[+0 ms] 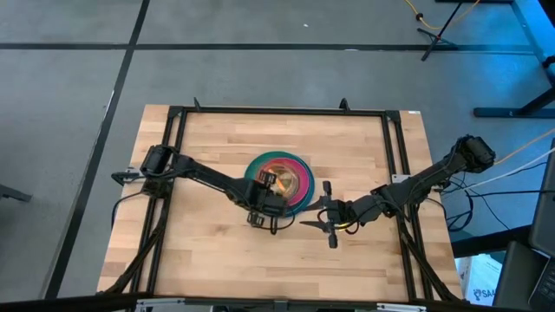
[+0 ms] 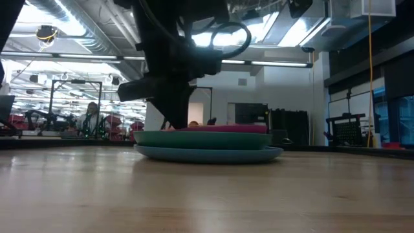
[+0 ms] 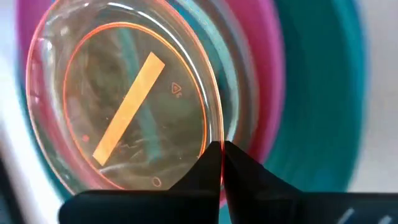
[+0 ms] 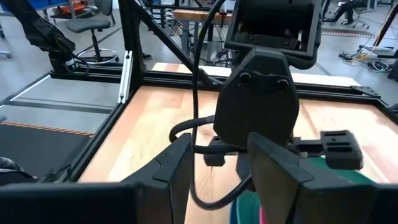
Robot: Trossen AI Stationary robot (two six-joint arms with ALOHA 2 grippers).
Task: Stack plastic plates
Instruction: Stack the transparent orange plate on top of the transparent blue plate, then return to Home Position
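A stack of plastic plates (image 1: 279, 179) sits mid-table: a large blue plate (image 2: 207, 154) at the bottom, teal (image 2: 206, 139) on it, then magenta (image 2: 229, 129). On top is a small translucent orange plate (image 3: 124, 99). My left gripper (image 1: 270, 189) is at the stack's near-left side, shut on the orange plate. My right gripper (image 1: 314, 212) hovers open just right of the stack, facing the left arm's wrist (image 4: 258, 93). Another small clear plate shows between the orange plate and the magenta one. My left gripper (image 3: 221, 158) pinches the orange plate's rim (image 3: 216, 134) between its two shut fingertips, at the edge nearest the gripper. The plate lies over the magenta plate (image 3: 267, 81). Whether it rests on the stack or is held just clear, I cannot tell.
A black frame (image 1: 277, 111) runs round the wooden table (image 1: 217, 251), with rails along the left and right sides. Bare wood lies on all sides of the stack. Cables hang at the right arm's base (image 1: 473, 156). A person sits in the room behind (image 2: 90, 116).
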